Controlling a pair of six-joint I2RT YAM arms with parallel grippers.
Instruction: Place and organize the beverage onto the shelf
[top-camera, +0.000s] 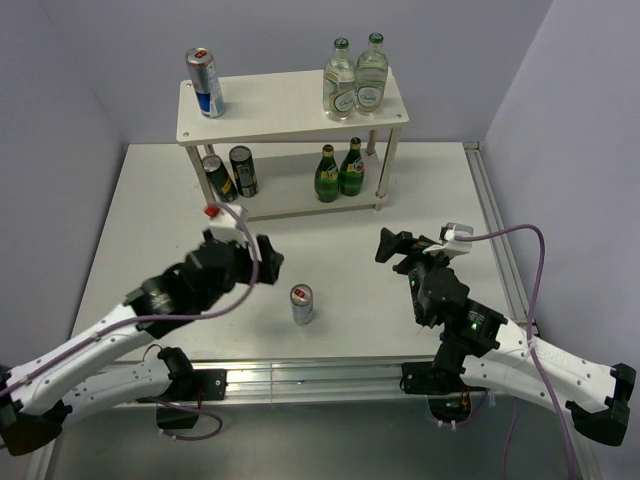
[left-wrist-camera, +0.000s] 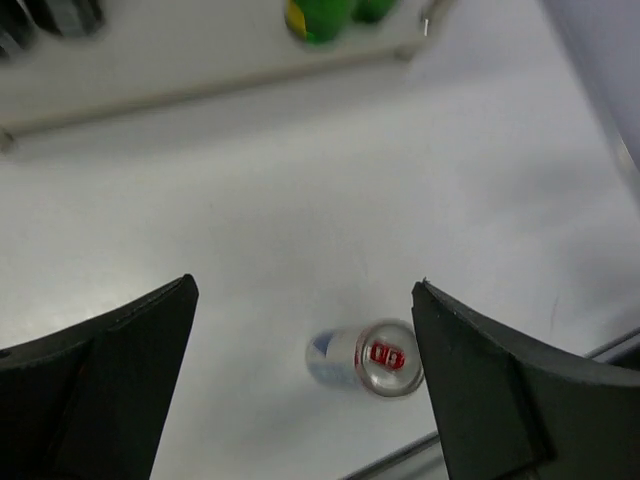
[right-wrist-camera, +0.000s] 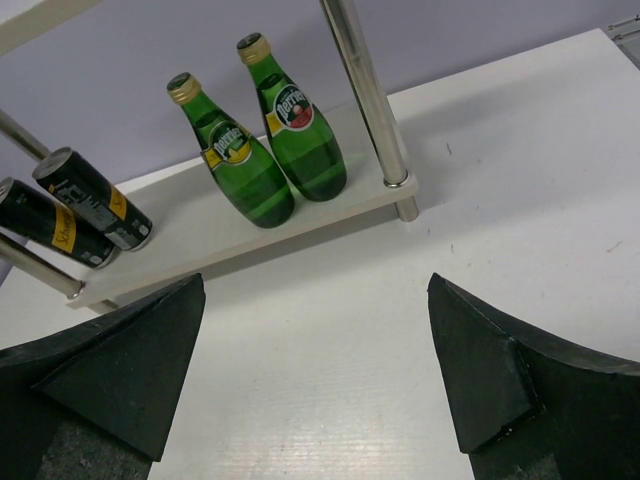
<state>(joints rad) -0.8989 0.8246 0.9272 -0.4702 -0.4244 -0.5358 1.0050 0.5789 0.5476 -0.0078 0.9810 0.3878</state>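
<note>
Silver can (top-camera: 301, 303): upright, below the left gripper (left-wrist-camera: 305, 283), off-centre.
Jaws: spread wide, nothing held.
Risk: can could be toppled (clipped by one finger).

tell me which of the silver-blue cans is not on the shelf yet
The silver-blue can standing on the table near its front edge; the other can stands on the shelf, top board, left end.

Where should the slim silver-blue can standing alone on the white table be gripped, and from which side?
Grip the slim silver-blue can around the middle of its round wall, fingers on opposite sides. It stands upright with free space around it, so a level approach from its left, where the open left gripper is nearest, probably suits best.
</note>
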